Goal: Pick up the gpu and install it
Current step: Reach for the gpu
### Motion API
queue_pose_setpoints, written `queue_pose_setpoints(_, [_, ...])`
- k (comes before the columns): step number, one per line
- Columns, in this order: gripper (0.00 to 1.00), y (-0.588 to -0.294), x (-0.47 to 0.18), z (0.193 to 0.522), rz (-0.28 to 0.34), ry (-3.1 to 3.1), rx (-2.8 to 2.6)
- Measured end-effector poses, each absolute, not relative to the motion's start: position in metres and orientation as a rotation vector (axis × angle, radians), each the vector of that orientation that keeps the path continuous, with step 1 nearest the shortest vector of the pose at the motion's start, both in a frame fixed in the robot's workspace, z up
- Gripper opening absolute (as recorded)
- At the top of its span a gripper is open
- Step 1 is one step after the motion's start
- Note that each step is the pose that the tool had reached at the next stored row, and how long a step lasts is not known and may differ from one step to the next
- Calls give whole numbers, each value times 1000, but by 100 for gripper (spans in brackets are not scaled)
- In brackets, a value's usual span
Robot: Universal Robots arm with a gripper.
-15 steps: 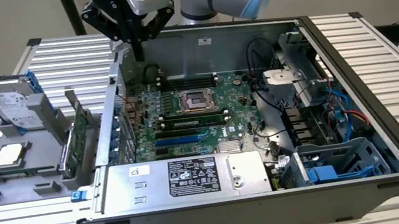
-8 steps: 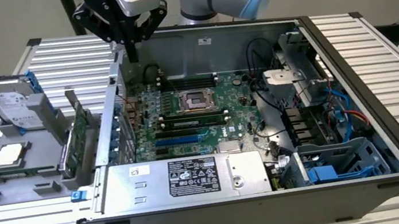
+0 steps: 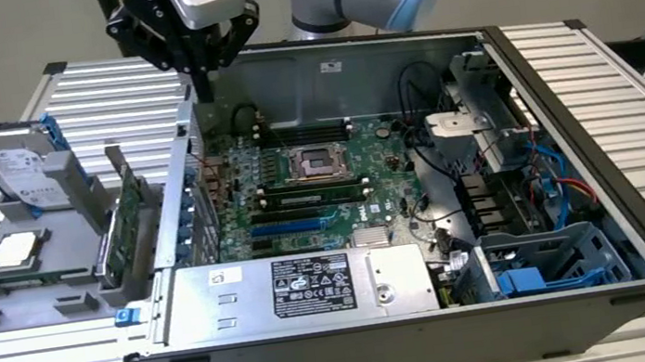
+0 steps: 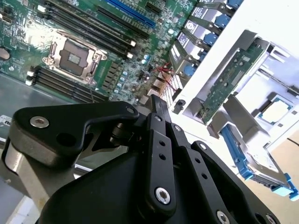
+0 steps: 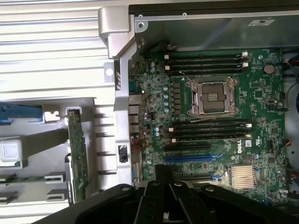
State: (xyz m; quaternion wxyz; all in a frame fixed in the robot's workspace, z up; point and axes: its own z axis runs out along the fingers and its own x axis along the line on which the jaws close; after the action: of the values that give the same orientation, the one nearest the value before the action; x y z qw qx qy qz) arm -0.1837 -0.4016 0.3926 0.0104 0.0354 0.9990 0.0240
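1. Claw [image 3: 206,89] first: my two fingers are pressed together, with nothing clamped between them.
2. In the exterior view I hang tip-down over the back corner of the open computer case [image 3: 359,73], just above the metal rear panel [image 3: 186,161].
3. In both wrist views my dark linkage fills the foreground, with the joined tips [image 4: 159,106] pointing down at the motherboard [image 5: 159,93].
4. The motherboard lies flat below me inside the case. Its open processor socket [image 5: 212,95] lies a little further in from my tips.
5. The gpu [image 3: 126,221] is outside the case, well apart from me, lower down and toward the exterior view's left of my tips.
6. It stands on its long edge in a slot of the grey holder [image 3: 14,306], just beside the case's rear panel, and I am not touching it. Both wrist views show its green face [image 5: 77,154] upright in that slot.
7. Further out on the same holder, beyond the gpu from me, stands the hard drive [image 3: 15,170] in its blue frame. The small square chip [image 3: 17,249] lies flat near it.
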Motion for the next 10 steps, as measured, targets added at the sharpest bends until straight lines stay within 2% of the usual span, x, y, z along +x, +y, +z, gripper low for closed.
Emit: queue_pose_setpoints(10, [0, -403, -195, 393, 75, 3118, 110])
